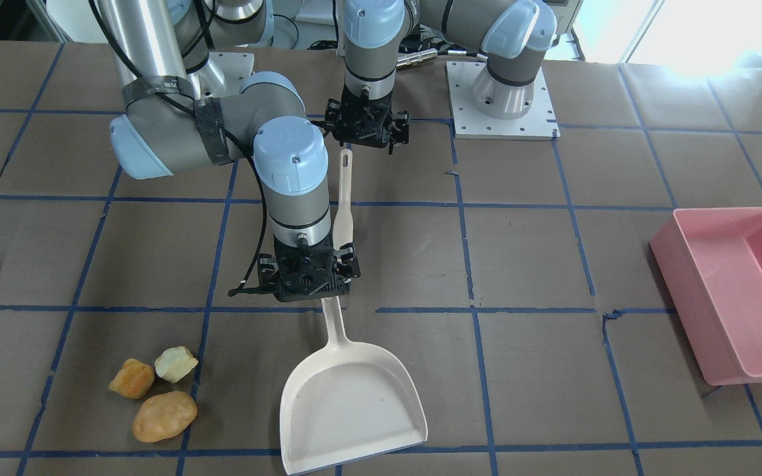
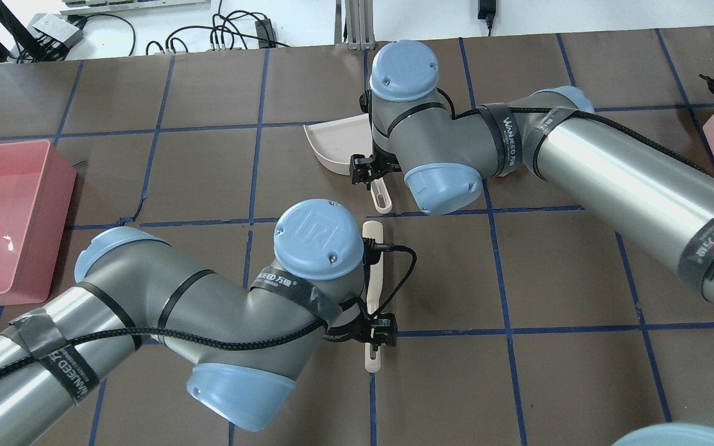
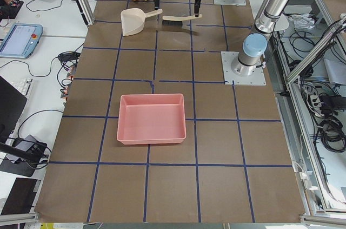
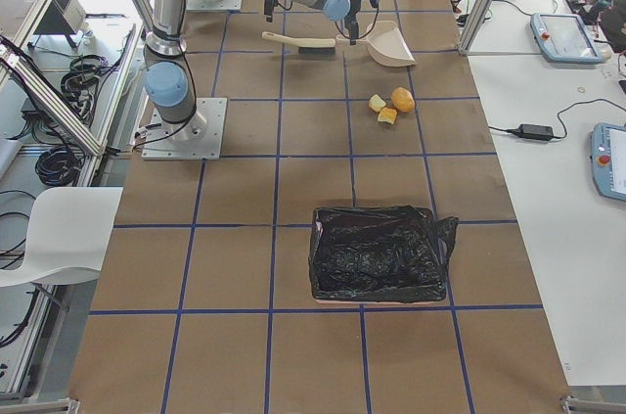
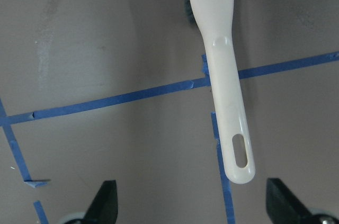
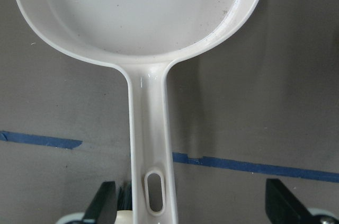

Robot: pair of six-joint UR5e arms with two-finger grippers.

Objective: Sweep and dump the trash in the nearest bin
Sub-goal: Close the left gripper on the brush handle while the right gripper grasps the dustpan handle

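1. The pink bin [image 1: 731,291] is empty; a black-bagged bin [image 4: 377,253] sits at the counter's other end; the white dustpan [image 1: 351,410] holds only specks
2. The trash [image 1: 164,416], three lumps, lies on the counter [image 1: 619,396] near the dustpan, apart from it
3. The left fingers [image 5: 106,203] are spread above the brush [image 5: 222,75] handle; the right fingers [image 6: 106,203] are spread well above the dustpan handle
4. The counter is brown with a blue tape grid; tablets [image 3: 19,37] lie alongside

Brown table [image 1: 619,251], blue tape grid [image 1: 520,206]
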